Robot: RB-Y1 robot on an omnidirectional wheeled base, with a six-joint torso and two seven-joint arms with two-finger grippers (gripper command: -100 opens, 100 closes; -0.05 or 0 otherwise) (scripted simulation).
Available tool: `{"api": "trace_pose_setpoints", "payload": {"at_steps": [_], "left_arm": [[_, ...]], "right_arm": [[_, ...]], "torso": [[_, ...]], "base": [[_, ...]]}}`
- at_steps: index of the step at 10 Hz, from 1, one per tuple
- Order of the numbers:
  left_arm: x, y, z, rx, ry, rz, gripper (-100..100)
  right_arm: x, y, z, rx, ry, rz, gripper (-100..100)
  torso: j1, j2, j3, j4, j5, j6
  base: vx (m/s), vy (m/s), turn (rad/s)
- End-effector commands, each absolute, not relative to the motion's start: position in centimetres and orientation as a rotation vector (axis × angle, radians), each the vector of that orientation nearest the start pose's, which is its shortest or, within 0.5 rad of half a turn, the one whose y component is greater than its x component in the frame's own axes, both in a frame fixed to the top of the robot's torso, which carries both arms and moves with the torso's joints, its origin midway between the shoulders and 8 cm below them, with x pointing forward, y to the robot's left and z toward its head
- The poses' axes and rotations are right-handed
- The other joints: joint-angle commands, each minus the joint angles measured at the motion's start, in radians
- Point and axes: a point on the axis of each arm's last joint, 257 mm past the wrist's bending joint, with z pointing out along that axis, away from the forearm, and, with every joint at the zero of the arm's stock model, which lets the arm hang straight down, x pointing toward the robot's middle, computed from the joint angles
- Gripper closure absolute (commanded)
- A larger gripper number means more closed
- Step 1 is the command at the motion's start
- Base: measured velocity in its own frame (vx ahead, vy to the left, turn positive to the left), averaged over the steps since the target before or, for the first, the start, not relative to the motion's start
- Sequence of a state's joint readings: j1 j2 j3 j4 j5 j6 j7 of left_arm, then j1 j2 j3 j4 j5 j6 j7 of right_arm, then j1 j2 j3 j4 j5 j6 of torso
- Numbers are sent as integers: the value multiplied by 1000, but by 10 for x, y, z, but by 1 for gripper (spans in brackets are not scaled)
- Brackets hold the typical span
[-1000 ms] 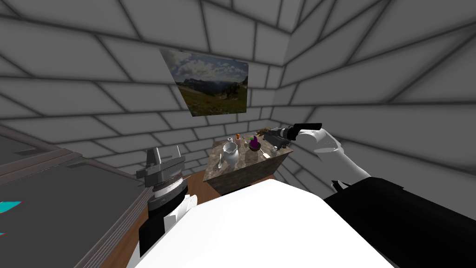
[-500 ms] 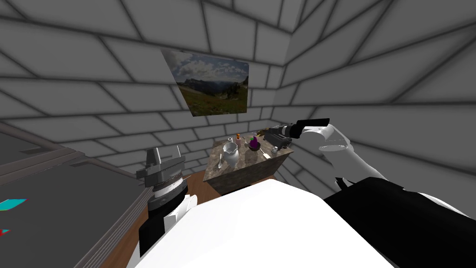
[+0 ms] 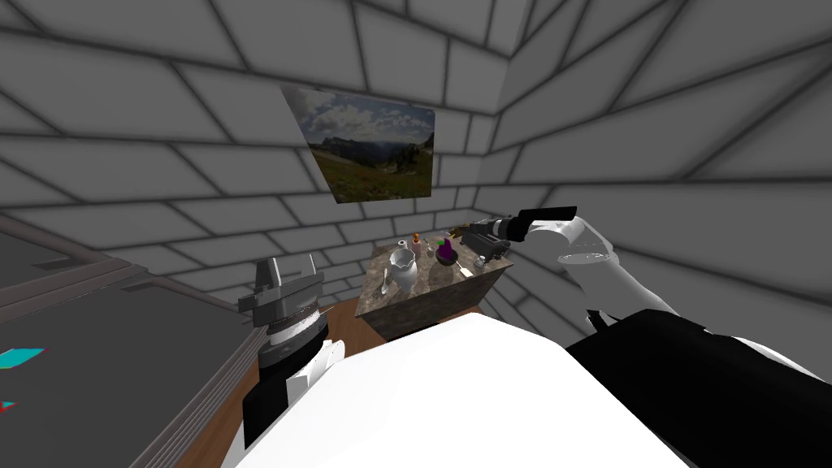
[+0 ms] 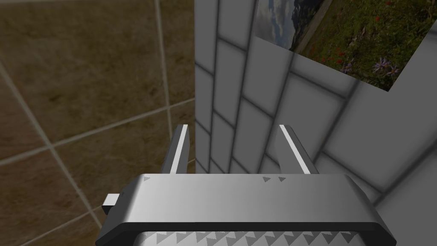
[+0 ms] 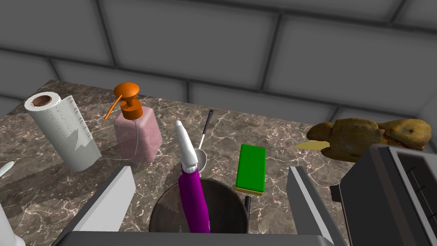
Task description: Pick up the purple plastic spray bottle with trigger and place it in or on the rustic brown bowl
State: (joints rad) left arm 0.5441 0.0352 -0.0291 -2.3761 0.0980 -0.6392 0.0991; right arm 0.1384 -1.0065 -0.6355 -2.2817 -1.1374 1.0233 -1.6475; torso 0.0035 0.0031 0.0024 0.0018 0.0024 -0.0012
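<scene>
Room: walls of large grey blocks [image 3: 650, 122] meet in a corner; a landscape picture [image 3: 370, 146] of hills and cloudy sky hangs on one wall.
Floor: a strip of brown wood [image 3: 341, 313] shows beside the counter's base.
Surface: a brown and grey marbled counter [image 5: 277, 132] stands in the corner, below the picture.
Spray bottle: the purple spray bottle [image 5: 194, 205], with a white nozzle pointing up, stands leaning slightly inside the bowl.
Bowl: a dark brown bowl [image 5: 226, 209] sits on the counter, just in front of the right gripper's body.
Right gripper: the right gripper [image 5: 211, 171] reaches over the counter with its fingers spread wide, one on each side of the bowl, touching neither bowl nor bottle.
Left gripper: the left gripper [image 3: 286, 268] is held up at the robot's left, well apart from the counter, its fingers apart and holding nothing.
Other items on the counter: a paper towel roll [image 5: 64, 130], a pink soap dispenser [image 5: 136, 132] with an orange pump, a spoon [image 5: 201, 153] and a green sponge [image 5: 251, 168] lie beyond the bowl; a grey toaster [image 5: 392, 192] stands beside the gripper, with a lumpy brown object [image 5: 367, 136] behind it (what it is cannot be told).
Pitcher: a white pitcher [image 3: 402, 268] stands near the counter's front edge.
</scene>
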Motion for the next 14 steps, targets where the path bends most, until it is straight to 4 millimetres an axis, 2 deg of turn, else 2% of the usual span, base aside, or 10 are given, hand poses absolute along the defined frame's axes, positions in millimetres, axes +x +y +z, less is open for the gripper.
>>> {"api": "trace_pose_setpoints", "payload": {"at_steps": [1,3,4,5,8,14], "left_arm": [[294,276,76,-569,420,-1514,0],[294,276,76,-569,420,-1514,0],[294,276,76,-569,420,-1514,0],[294,276,76,-569,420,-1514,0],[294,276,76,-569,420,-1514,0],[294,276,76,-569,420,-1514,0]], "right_arm": [[436,-381,30,-2493,-344,-1847,-100],[436,-381,30,-2493,-344,-1847,-100],[430,-373,42,-2483,-350,-1844,-100],[430,-373,42,-2483,-350,-1844,-100],[420,-359,58,-2473,-361,-1837,-100],[420,-359,58,-2473,-361,-1837,-100]], "torso": [[0,0,0,0,0,0],[0,0,0,0,0,0],[0,0,0,0,0,0],[0,0,0,0,0,0],[0,0,0,0,0,0],[-1,-1,0,0,0,0]], "base": [[9,-13,38],[-3,4,-11],[5,-8,22],[6,-8,23],[3,-4,11],[2,-4,10]]}}
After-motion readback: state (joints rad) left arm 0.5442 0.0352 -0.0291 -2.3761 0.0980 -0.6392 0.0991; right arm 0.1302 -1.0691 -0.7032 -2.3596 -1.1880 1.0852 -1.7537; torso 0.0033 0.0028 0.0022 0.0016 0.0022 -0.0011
